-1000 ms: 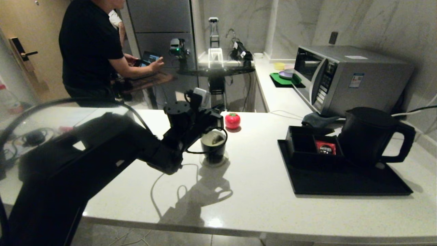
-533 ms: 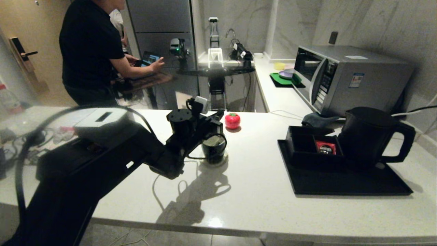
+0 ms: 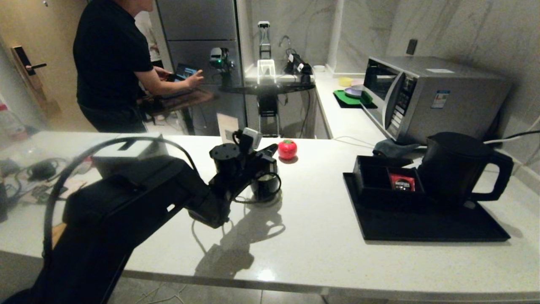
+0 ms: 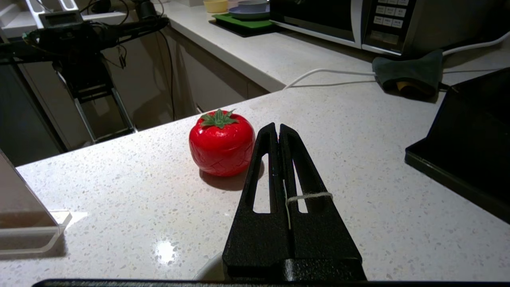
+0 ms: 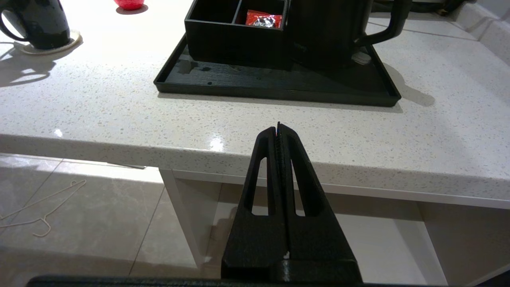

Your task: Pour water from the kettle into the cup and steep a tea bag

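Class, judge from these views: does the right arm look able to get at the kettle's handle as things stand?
Probably yes. The right gripper hangs shut above the counter edge, and the kettle stands on the tray's near-right corner, handle outward, nothing blocking.

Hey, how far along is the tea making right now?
Pouring: the matte black jug-shaped kettle stands upright and unheld on the flat black tray; water in the cup cannot be seen. In hand: the left gripper is shut on a thin white string above the small glossy black cup, probably dunking a hidden tea bag. The right gripper is parked shut above the counter edge. Left: letting go of the string.
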### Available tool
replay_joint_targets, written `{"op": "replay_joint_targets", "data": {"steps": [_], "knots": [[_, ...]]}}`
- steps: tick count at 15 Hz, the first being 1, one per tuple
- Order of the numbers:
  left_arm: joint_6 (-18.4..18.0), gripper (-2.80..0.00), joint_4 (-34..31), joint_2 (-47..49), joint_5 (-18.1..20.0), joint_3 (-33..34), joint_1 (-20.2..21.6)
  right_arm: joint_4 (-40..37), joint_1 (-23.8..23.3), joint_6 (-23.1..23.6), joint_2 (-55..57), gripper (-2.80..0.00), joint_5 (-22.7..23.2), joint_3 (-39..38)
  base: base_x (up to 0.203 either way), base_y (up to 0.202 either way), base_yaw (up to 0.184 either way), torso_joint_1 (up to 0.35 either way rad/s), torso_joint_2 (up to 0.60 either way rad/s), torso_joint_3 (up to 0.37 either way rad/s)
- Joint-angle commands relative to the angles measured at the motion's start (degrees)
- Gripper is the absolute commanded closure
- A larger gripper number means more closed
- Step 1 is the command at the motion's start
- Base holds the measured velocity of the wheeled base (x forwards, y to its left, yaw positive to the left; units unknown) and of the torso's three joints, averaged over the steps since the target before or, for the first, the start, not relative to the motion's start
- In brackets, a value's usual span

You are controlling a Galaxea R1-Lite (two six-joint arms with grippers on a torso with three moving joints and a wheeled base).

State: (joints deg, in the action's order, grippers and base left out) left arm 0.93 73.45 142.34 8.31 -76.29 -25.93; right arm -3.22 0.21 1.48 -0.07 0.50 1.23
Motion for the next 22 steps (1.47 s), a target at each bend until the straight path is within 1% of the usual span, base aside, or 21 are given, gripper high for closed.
{"op": "replay_joint_targets", "data": {"steps": [1,22], "knots": [[0.0,0.0,0.4,0.3,0.0,0.0,0.0,0.0,0.1,0.0,0.1,0.0,0.0,0.0,0.0,0.0,0.0,0.0,0.0,0.0],[-0.2,0.0,-0.7,-8.9,0.0,-0.2,-0.3,0.0,0.1,0.0,0.1,0.0,0.0,0.0,0.0,0.0,0.0,0.0,0.0,0.0]]}}
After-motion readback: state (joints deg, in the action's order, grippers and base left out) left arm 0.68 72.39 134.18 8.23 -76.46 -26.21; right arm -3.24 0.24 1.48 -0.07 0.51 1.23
